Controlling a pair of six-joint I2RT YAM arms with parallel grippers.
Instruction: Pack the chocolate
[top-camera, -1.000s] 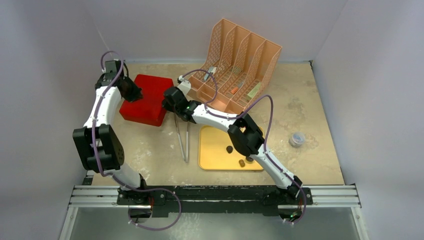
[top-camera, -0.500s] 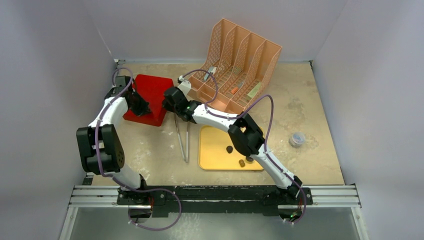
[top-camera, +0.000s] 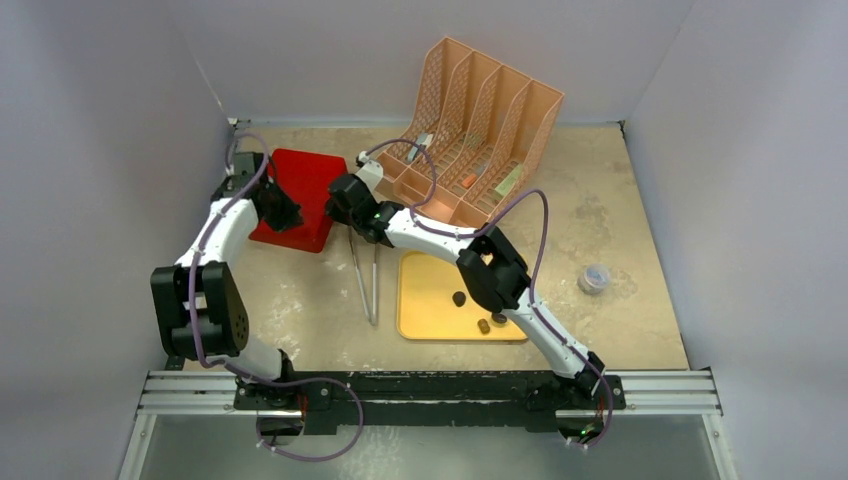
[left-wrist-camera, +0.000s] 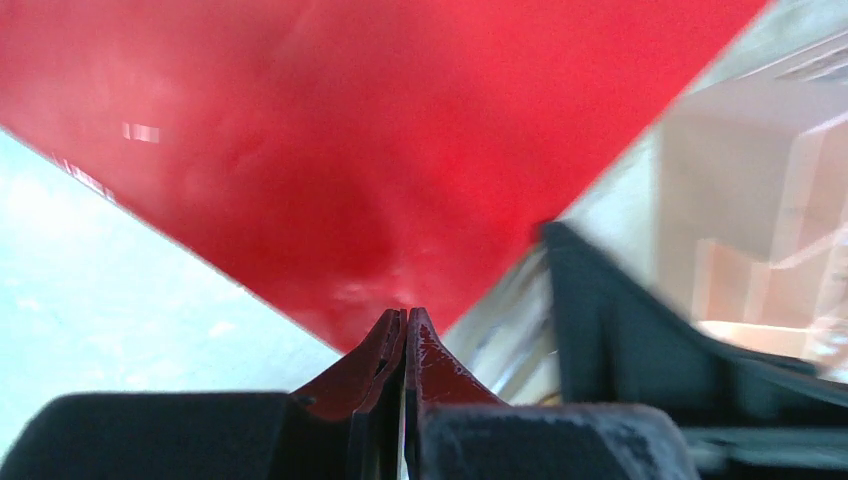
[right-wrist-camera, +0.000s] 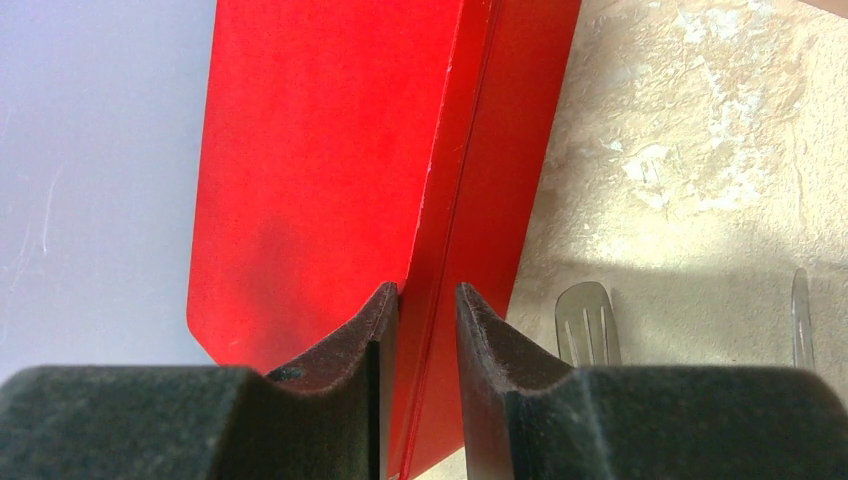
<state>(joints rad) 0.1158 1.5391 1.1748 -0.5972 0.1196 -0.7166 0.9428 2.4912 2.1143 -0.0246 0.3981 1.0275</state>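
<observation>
Three dark chocolate pieces (top-camera: 458, 298) lie on a yellow tray (top-camera: 430, 300). A closed red box (top-camera: 300, 185) sits at the back left. My left gripper (top-camera: 284, 214) is shut, its tips over the box's near part, toward its near right corner; the box fills the left wrist view (left-wrist-camera: 380, 130) beyond the tips (left-wrist-camera: 405, 316). My right gripper (top-camera: 338, 206) is at the box's right edge. In the right wrist view its jaws (right-wrist-camera: 427, 292) stand a narrow gap apart, closed around the box's lid edge (right-wrist-camera: 440, 200).
Metal tongs (top-camera: 366, 282) lie between the box and the tray, and their tips show in the right wrist view (right-wrist-camera: 585, 320). An orange file rack (top-camera: 478, 130) stands at the back. A small round cup (top-camera: 594, 278) sits at the right.
My left gripper has moved from over the box's left part down toward its near right corner. The right arm and the box have not moved.
</observation>
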